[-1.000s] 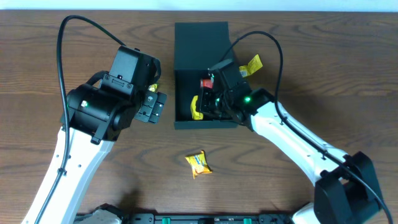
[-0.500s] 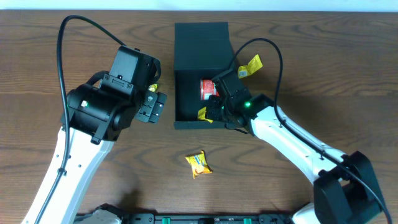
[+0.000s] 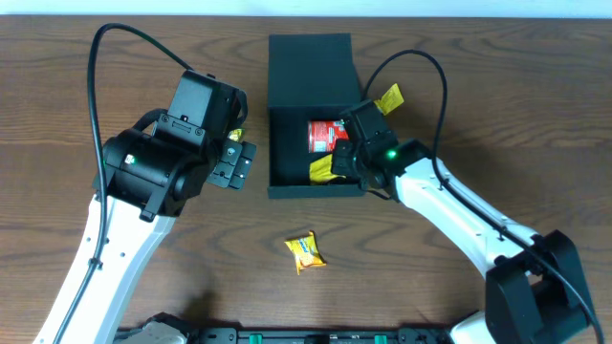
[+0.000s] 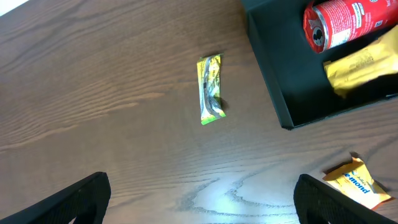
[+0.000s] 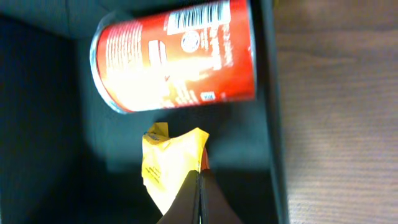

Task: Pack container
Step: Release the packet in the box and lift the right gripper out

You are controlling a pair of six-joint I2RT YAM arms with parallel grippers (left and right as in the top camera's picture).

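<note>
The container (image 3: 287, 115) is a dark box, open, with its flap lid lying flat at the far side. A red can (image 3: 325, 134) lies on its side inside it. My right gripper (image 3: 344, 164) is inside the box at its near right corner, shut on a yellow snack packet (image 3: 323, 170). The right wrist view shows the shut fingers (image 5: 199, 196) pinching the packet (image 5: 166, 165) just below the can (image 5: 174, 56). My left gripper (image 3: 234, 164) hovers open and empty left of the box, above a green-yellow packet.
A green-yellow packet (image 4: 211, 89) lies left of the box, partly under my left arm in the overhead view (image 3: 235, 136). An orange-yellow packet (image 3: 305, 251) lies in front of the box. Another yellow packet (image 3: 387, 98) lies right of the box.
My right gripper has moved rightward inside the box with the yellow packet, uncovering the red can. The left arm has not moved.
</note>
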